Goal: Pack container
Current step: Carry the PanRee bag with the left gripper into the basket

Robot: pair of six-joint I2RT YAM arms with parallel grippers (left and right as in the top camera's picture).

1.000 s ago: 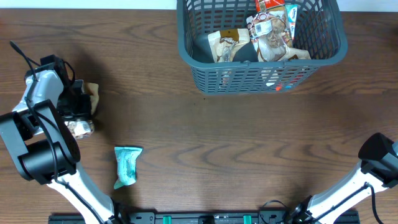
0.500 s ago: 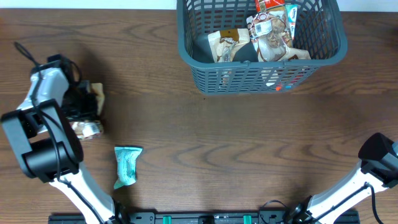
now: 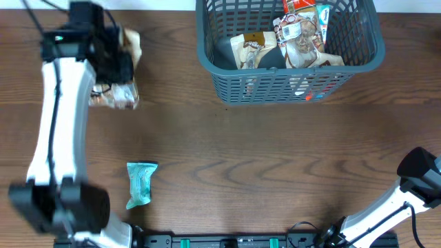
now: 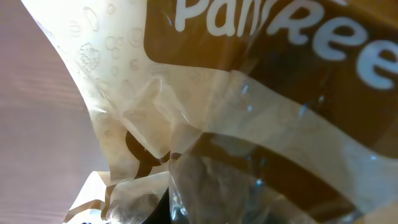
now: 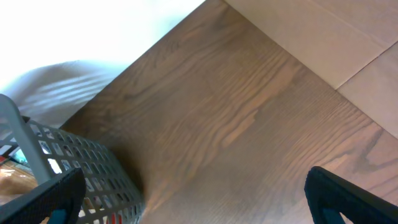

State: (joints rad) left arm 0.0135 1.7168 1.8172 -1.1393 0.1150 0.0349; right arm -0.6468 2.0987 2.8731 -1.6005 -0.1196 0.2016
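The dark grey-blue slotted container [image 3: 227, 81] stands at the table's far middle-right and holds several snack packets [image 3: 298, 38]. My left gripper [image 3: 110, 65] is shut on a clear and tan snack bag [image 3: 118, 96] and holds it raised above the table's far left. The bag [image 4: 249, 112] fills the left wrist view and hides the fingers. A teal packet [image 3: 140, 183] lies on the table near the front left. My right gripper [image 5: 193, 193] is open and empty, high at the front right, with the container's corner [image 5: 81, 162] at its left.
The right arm's base [image 3: 419, 180] sits at the front right edge. A black rail [image 3: 227, 241] runs along the table's front edge. Brown wooden tabletop [image 3: 275, 151] lies between the container and the front.
My left gripper has lifted the snack bag off the table and carried it toward the far side and rightward. The right arm has not moved.
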